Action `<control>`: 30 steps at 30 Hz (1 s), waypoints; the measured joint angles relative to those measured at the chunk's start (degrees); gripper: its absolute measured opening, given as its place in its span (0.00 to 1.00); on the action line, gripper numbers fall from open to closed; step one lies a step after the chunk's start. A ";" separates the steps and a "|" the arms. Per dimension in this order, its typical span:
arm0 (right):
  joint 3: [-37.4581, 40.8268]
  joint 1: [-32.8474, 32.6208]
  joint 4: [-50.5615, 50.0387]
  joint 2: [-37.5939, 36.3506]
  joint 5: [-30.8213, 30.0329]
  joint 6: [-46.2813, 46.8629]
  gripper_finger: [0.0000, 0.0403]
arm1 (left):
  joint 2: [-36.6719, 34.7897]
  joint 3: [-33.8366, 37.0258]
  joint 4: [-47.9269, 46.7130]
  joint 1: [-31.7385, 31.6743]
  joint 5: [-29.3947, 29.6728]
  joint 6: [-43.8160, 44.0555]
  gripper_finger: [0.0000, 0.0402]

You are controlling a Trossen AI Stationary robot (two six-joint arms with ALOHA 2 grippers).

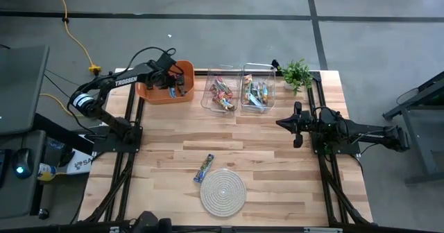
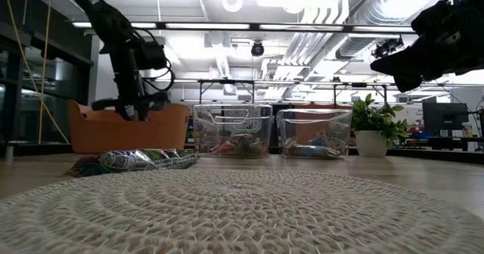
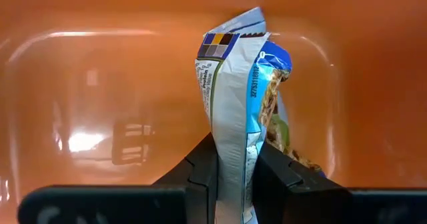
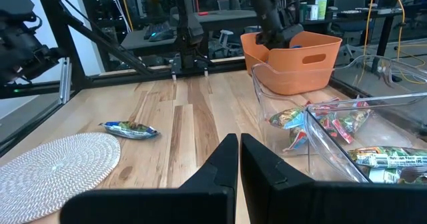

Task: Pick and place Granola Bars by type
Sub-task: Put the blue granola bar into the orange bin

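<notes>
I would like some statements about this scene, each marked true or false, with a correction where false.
1. The left pincer is shut on a blue-silver granola bar over the orange bin. True.
2. The right pincer holds a bar. False: it is shut on nothing, above the table's right side.
3. One bar lies on the table beside the round rope mat. True.
4. Both clear bins are empty. False: the left clear bin and the right clear bin each contain bars.
5. A potted plant stands at the table's far right corner. True.
</notes>
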State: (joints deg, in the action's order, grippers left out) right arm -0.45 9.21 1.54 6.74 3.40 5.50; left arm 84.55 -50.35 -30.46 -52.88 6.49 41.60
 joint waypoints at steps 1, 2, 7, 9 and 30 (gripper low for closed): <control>-0.02 0.00 0.00 0.00 0.00 0.00 0.00 | 0.00 0.00 0.39 0.00 -0.09 -0.61 0.16; -0.02 0.00 0.00 0.00 -0.01 0.00 0.00 | 0.00 0.00 0.84 0.00 -0.42 -1.09 0.16; -0.02 0.00 -0.01 0.00 -0.01 -0.01 0.00 | 0.00 -0.04 0.95 0.00 -1.77 -2.62 0.23; -0.02 0.00 0.00 0.00 -0.02 0.00 0.00 | 0.00 -0.04 0.92 0.00 -2.41 -2.77 0.29; -0.01 0.00 0.00 0.00 -0.01 -0.01 0.00 | -11.06 -18.81 1.67 0.02 -17.25 -15.15 0.51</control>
State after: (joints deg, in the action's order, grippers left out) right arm -0.46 9.21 1.54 6.74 3.39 5.49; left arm 73.49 -69.15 -28.80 -52.86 -10.76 26.45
